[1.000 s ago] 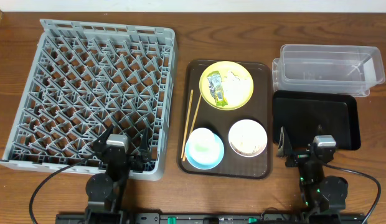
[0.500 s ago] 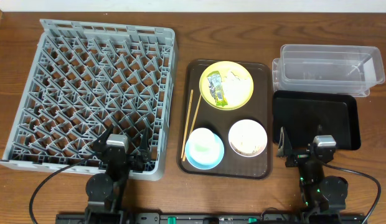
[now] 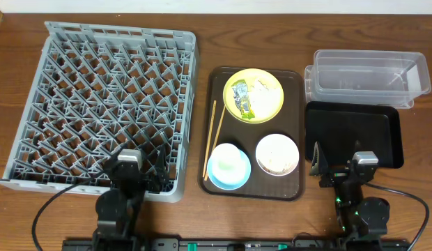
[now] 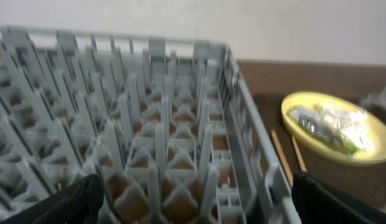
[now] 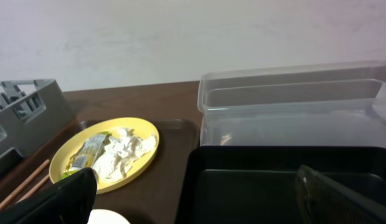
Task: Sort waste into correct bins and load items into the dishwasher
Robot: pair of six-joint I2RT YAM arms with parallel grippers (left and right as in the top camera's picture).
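Observation:
The grey dish rack (image 3: 104, 97) fills the left and stands empty. On the brown tray (image 3: 294, 132) the yellow-green plate (image 3: 272, 104) holds the green-and-yellow wrapper (image 3: 240, 97) and the white tissue (image 3: 261, 89). The chopsticks (image 3: 214, 139) lie at its left. The light blue bowl (image 3: 228, 174) holds the small white cup (image 3: 228, 157). The white bowl (image 3: 276, 153) holds beige crumbs. The clear tub (image 3: 366, 77) and the black tray (image 3: 352, 132) are on the right. My left gripper (image 3: 130, 156) (image 4: 208, 205) is open over the rack's near edge. My right gripper (image 3: 361, 153) (image 5: 193, 199) is open over the black tray's near edge.
The rack's right wall (image 4: 255, 149) is close to my left gripper. The plate (image 4: 342, 124) (image 5: 106, 152) shows in both wrist views. The tub (image 5: 292, 106) stands behind the black tray (image 5: 274, 180). Bare wooden table (image 3: 202, 42) lies at the back.

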